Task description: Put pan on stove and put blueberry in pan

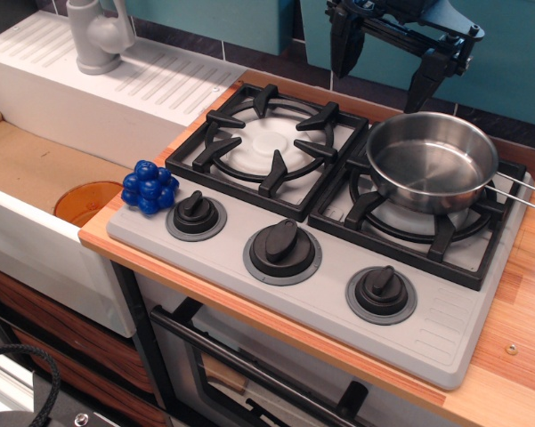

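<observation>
We see a white sink unit point(116, 89) with a grey faucet point(98, 36) to the left of the stove point(320, 258), and an orange disc point(87, 201) lying low in the basin beside the wooden surface point(516, 356). Below the stove's front edge runs a dark oven handle point(249, 365). 3 black knobs point(282, 248) line the stove's grey front panel.

The pan point(430, 160), shiny steel and empty, sits on the right of the 2 grates, its thin wire handle reaching off to the right. The blueberry point(149, 186), a bumpy bright blue cluster, rests at the stove's left front corner, just beside the leftmost knob and well apart from the pan.

The gripper point(383, 62) hangs above and behind the pan, its black jaws spread apart, holding nothing. Nothing stands between it and the pan.
</observation>
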`<state>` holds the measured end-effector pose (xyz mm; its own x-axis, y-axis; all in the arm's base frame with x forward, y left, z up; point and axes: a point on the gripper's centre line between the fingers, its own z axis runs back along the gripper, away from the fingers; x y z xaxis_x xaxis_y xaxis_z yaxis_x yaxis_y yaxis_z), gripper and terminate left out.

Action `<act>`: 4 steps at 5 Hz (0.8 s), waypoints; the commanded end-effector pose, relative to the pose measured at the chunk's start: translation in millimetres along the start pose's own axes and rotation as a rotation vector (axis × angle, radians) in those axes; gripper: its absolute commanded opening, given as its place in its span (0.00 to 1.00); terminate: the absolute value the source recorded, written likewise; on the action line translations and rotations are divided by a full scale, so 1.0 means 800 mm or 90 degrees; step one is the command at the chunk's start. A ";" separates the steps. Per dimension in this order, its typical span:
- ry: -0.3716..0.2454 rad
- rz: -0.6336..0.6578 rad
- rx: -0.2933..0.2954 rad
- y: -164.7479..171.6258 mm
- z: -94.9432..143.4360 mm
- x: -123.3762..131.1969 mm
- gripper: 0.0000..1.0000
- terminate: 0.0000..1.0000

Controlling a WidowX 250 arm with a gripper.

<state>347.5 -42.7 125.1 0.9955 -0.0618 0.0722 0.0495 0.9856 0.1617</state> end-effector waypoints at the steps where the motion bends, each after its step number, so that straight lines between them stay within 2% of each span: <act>1: 0.000 0.000 0.000 0.000 0.000 0.000 1.00 0.00; 4: -0.084 -0.018 -0.029 0.010 -0.075 0.033 1.00 0.00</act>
<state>372.5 -26.9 54.9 0.9820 -0.1063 0.1560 0.0882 0.9890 0.1190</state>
